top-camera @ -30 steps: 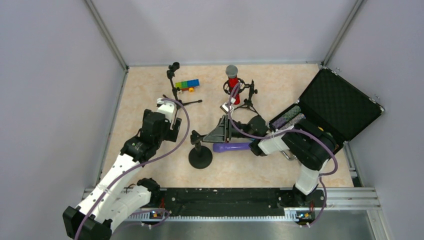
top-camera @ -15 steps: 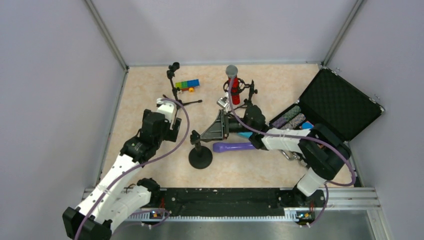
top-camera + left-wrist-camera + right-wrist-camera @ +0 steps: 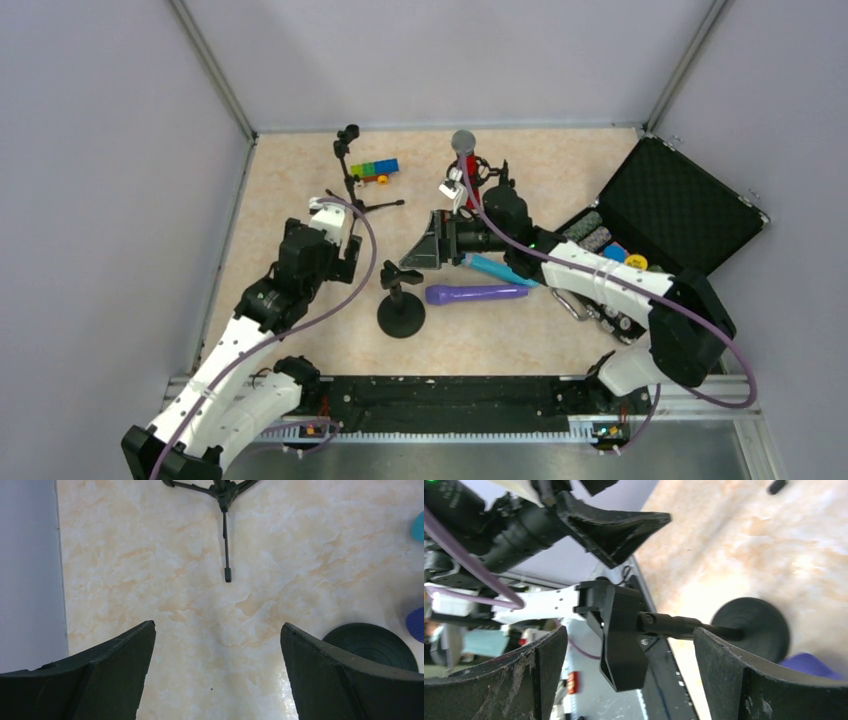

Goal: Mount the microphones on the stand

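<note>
The purple microphone (image 3: 477, 293) lies flat on the table beside the round-base stand (image 3: 401, 310). A light-blue microphone (image 3: 500, 270) lies just behind it. The red microphone (image 3: 465, 165) with its silver head stands upright in a tripod stand (image 3: 490, 190) at the back. My right gripper (image 3: 425, 245) hovers open above the round-base stand. In the right wrist view its gripper (image 3: 629, 640) frames the stand's black clip (image 3: 621, 650) without touching it. My left gripper (image 3: 340, 250) (image 3: 217, 630) is open over bare table.
A second, bare tripod stand (image 3: 350, 170) stands at the back left, one leg (image 3: 226, 555) reaching toward my left gripper. Coloured toy bricks (image 3: 375, 168) lie beside it. An open black case (image 3: 680, 205) with chips fills the right side.
My right gripper has opened wide and swung back and up from beside the purple microphone, uncovering the light-blue one. The left arm has barely moved.
</note>
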Robot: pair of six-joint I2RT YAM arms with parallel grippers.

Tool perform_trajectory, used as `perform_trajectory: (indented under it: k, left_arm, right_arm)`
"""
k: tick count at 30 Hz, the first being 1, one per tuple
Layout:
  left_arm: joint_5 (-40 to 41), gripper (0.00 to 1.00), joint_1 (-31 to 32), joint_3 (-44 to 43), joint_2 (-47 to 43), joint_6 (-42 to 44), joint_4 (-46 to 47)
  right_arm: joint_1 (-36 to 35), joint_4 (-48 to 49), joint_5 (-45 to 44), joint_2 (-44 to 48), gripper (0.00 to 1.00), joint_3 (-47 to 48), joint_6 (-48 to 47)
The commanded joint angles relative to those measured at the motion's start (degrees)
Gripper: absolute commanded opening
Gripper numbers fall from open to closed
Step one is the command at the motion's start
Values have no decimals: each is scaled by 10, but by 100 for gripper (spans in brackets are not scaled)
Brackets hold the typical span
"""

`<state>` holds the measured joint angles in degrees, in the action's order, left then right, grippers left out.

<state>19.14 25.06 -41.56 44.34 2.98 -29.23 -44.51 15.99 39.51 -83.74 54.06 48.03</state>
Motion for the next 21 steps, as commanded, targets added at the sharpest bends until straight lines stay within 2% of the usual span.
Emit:
perform_trajectory:
  k: [1, 12, 21]
  left_arm:
    - [-47, 99, 1, -7, -30, -4, 56]
    - [-141, 99, 0, -57, -62, -26, 70]
    - [-211, 99, 1, -111, -87, -95, 106]
  right_arm:
    - [-3, -175, -90, 60, 93, 44, -156]
    - [-14, -234, -74, 86, 91, 52, -279]
    - [-24, -243, -85, 70, 88, 61, -292]
